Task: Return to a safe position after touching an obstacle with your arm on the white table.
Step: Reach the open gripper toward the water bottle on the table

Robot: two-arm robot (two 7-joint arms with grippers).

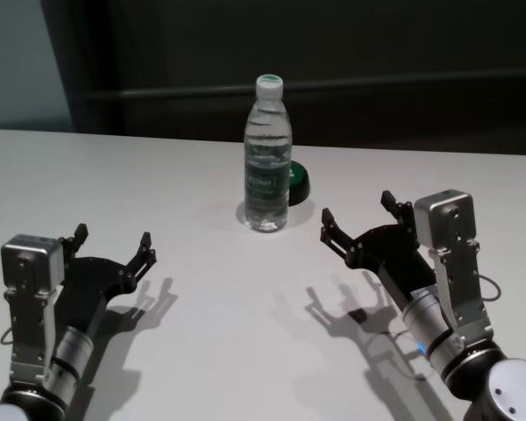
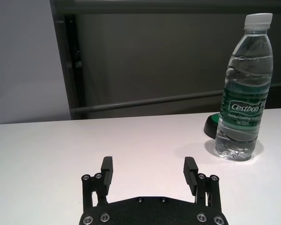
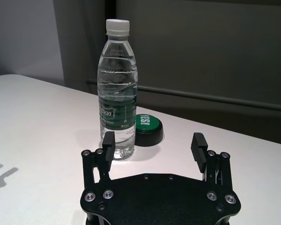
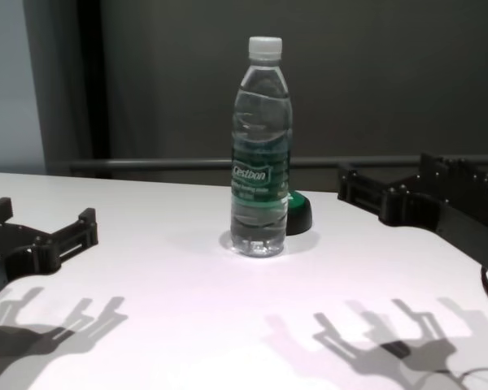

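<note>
The obstacle, a clear water bottle (image 1: 267,167) with a white cap and green label, stands upright mid-way across the white table (image 1: 140,175). My left gripper (image 1: 114,239) hovers low over the near left of the table, open and empty, well to the left of the bottle (image 2: 243,93). On the near right, my right gripper (image 1: 358,209) is also open and holds nothing. It points toward the bottle (image 3: 117,89) from a short distance. Neither arm touches the bottle (image 4: 262,154).
A low black-and-green round puck (image 1: 298,182) sits just behind the bottle on its right side, seen also as the puck (image 3: 147,126) in the right wrist view. A dark wall and rail run behind the table's far edge.
</note>
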